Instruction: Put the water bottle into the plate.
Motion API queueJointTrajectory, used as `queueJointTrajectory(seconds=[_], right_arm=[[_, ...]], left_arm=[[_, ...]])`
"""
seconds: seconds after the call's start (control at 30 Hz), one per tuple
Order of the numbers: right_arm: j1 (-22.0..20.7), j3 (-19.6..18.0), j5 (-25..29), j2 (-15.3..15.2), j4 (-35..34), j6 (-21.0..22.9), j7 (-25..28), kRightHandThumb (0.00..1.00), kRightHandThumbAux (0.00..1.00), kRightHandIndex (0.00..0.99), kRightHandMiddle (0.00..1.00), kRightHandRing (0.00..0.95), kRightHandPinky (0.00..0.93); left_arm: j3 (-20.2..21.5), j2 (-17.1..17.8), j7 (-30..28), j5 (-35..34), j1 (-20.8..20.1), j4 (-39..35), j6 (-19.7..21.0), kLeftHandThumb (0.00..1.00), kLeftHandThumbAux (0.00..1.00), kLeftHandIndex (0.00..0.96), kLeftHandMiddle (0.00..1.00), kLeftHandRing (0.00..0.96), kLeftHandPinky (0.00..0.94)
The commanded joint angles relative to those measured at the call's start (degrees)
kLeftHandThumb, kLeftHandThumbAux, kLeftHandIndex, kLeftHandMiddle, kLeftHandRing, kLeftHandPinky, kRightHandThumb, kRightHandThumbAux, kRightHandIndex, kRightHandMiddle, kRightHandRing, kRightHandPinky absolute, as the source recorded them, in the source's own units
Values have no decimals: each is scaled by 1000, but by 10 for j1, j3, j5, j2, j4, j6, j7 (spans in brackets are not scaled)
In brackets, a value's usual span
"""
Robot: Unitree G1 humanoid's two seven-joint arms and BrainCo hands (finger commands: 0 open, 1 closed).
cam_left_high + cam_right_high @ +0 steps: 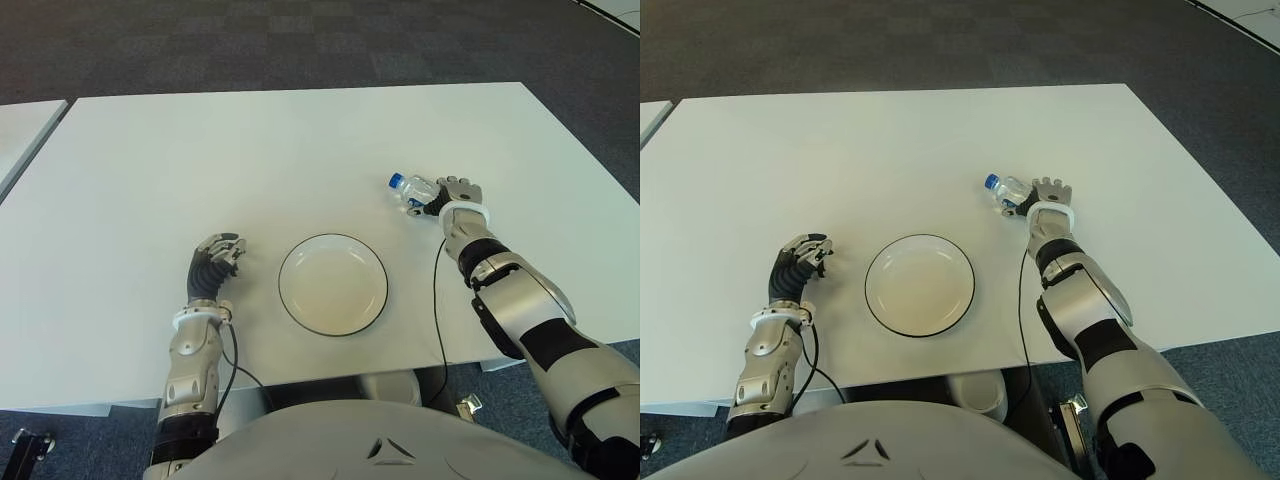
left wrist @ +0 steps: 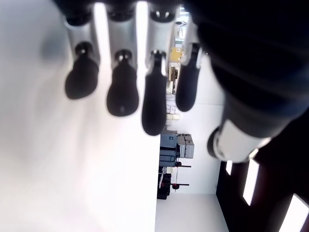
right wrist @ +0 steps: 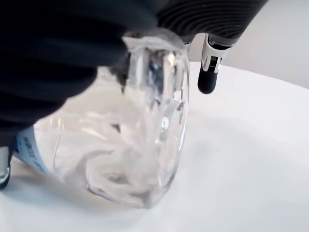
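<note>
A small clear water bottle (image 1: pixel 414 190) with a blue cap lies on its side on the white table (image 1: pixel 250 150), to the right of and beyond the plate. My right hand (image 1: pixel 457 196) is against the bottle's right side, thumb touching it and fingers extended, not wrapped round it. In the right wrist view the bottle (image 3: pixel 125 140) lies on the table just under the palm, with one fingertip (image 3: pixel 209 81) reaching past it. The white plate (image 1: pixel 333 284) with a dark rim sits near the table's front edge and holds nothing. My left hand (image 1: pixel 214 256) shows left of the plate, fingers loosely bent, holding nothing.
A second white table (image 1: pixel 25 130) stands at the far left, across a narrow gap. Dark carpet lies beyond the table. A black cable (image 1: pixel 437 300) runs along my right forearm to the table's front edge.
</note>
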Motion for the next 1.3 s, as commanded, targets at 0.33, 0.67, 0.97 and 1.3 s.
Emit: queueJointTrajectory(seconds=[0.33, 0.67, 0.97, 1.3], right_arm=[[77, -43, 44, 32, 25, -23, -34, 707, 709, 434, 299, 203, 234], [68, -73, 64, 36, 21, -19, -56, 705, 718, 436, 605, 652, 722], [68, -99, 80, 39, 18, -28, -69, 701, 721, 438, 720, 794, 845], [56, -235, 209, 35, 12, -66, -31, 696, 726, 437, 847, 851, 861]], left_arm=[[-1, 6, -9, -4, 8, 9, 15, 838, 679, 398, 568, 752, 734], [1, 4, -8, -8, 7, 7, 18, 837, 680, 396, 566, 746, 731], [1, 6, -6, -6, 6, 10, 13, 837, 680, 396, 564, 742, 730], [2, 7, -6, -7, 4, 11, 13, 837, 680, 396, 564, 745, 730]])
